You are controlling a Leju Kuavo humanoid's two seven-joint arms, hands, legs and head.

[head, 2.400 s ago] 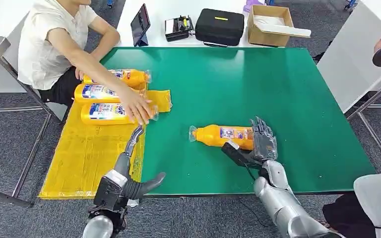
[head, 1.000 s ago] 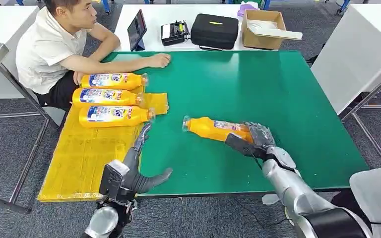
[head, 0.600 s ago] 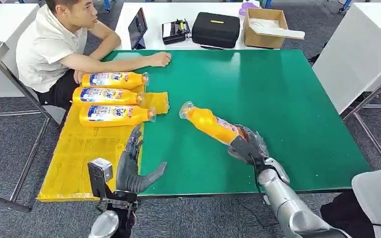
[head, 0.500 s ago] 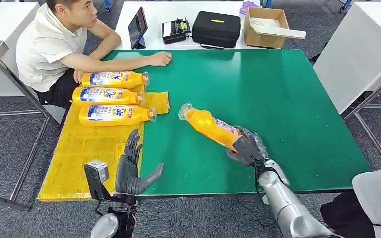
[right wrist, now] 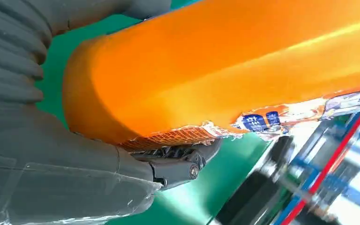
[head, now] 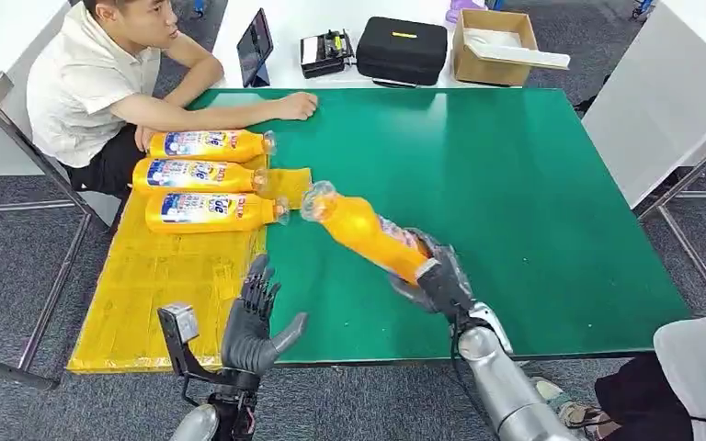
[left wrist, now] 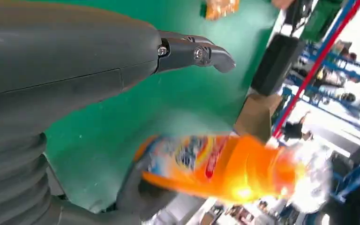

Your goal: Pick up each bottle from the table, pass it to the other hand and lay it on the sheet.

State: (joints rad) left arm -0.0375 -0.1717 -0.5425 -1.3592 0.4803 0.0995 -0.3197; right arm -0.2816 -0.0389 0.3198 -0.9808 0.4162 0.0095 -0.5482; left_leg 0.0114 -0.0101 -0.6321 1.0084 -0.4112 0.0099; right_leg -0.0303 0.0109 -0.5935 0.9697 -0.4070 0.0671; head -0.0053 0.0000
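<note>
Right robot hand [head: 432, 278]: clamped on the base of the orange bottle [head: 363, 230], which is held tilted above the green worktop [head: 515, 165], cap toward the left for handover.
Left robot hand [head: 256, 322]: fingers apart, raised to receive.
Yellow sheet [head: 161, 276]: three bottles already laid.

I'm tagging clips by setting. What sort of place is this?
Probably a lab or workshop used for robot trials: plain tables, a black equipment case, a tablet and a cardboard box, with a person seated watching.
</note>
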